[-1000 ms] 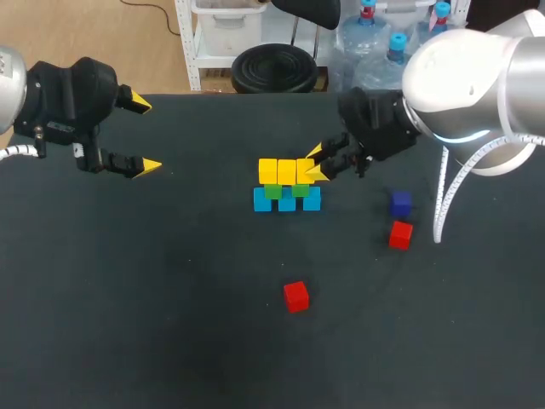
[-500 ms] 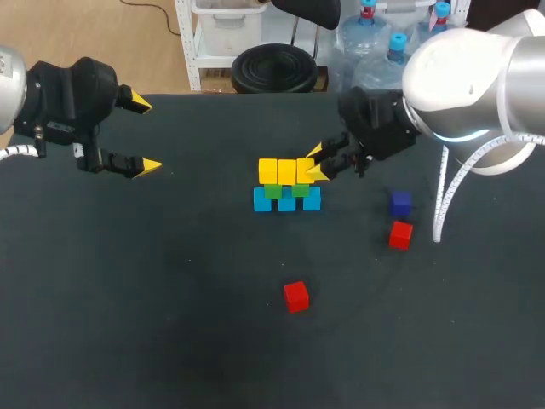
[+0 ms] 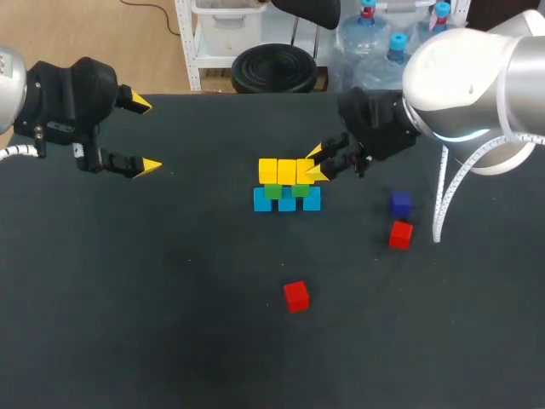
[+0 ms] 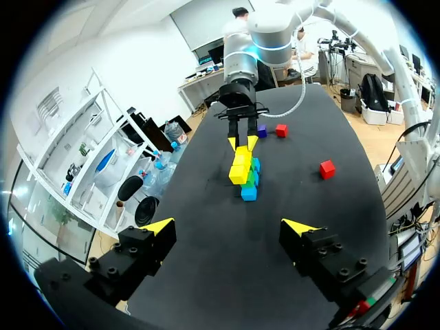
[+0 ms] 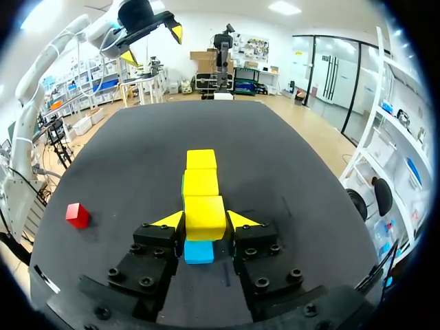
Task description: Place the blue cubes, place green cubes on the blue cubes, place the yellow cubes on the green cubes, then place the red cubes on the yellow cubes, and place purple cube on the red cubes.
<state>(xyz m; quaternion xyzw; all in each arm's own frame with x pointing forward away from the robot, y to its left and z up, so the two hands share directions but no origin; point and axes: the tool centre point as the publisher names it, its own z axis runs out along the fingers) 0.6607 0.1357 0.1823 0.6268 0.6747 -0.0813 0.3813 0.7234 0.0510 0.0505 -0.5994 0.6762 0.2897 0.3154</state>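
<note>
near the middle of the black tabletop [image 3: 128, 324], a small wall of cubes. at the bottom, three blue cubes [image 3: 287, 202] side by side in a row. on top of those, two green cubes [image 3: 272, 192], each over the gap between two blue ones. on top of the green ones, three yellow cubes [image 3: 287, 170] in a row, touching each other.

right hand [image 3: 315, 164] in from the right side of the tabletop, pinching the end yellow cube [image 5: 205, 216], the one at the right end of the top row. one yellow tip on each side of it, both touching. from the right wrist, held right above a blue cube, with the other two yellow cubes in a line ahead.

left hand [image 3: 145, 135] up over the far left corner of the tabletop, well apart from the wall. fingers spread wide, nothing between them. from the left wrist, the wall far ahead of the two open tips.

purple cube [image 3: 401, 203] alone on the tabletop, between the wall and the right edge. red cube [image 3: 400, 234] just beside it on the near side, not touching. other red cube [image 3: 296, 296] by itself, on the near side of the wall, well apart from it.
</note>
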